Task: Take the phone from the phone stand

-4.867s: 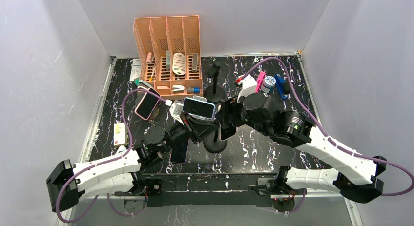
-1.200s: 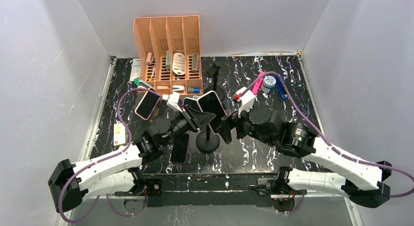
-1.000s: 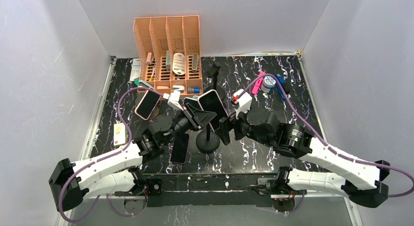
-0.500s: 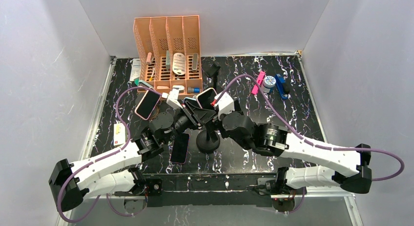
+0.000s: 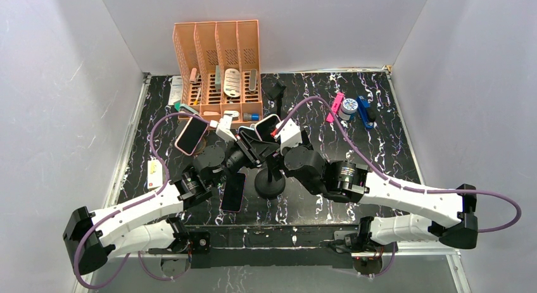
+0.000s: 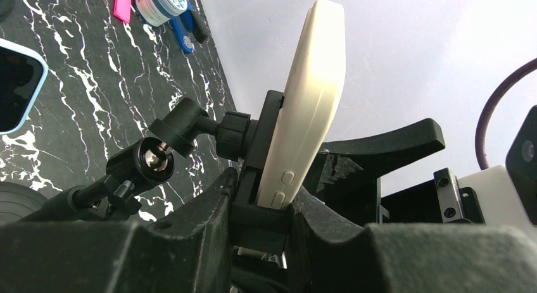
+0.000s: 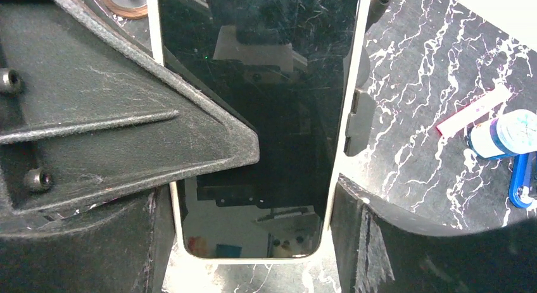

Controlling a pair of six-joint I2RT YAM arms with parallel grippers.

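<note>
Unfinished: phone point(image 6: 313, 97) still in phone stand point(image 5: 269, 182); ur left gripper point(image 6: 259, 211) pinches it, right gripper point(image 7: 253, 201) straddles phone, hold can't tell; pull-out pending

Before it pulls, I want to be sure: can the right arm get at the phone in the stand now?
Probably yes. The right tool straddles the phone, a finger on each side, nothing between. The left tool grips the phone at the stand clamp.
</note>
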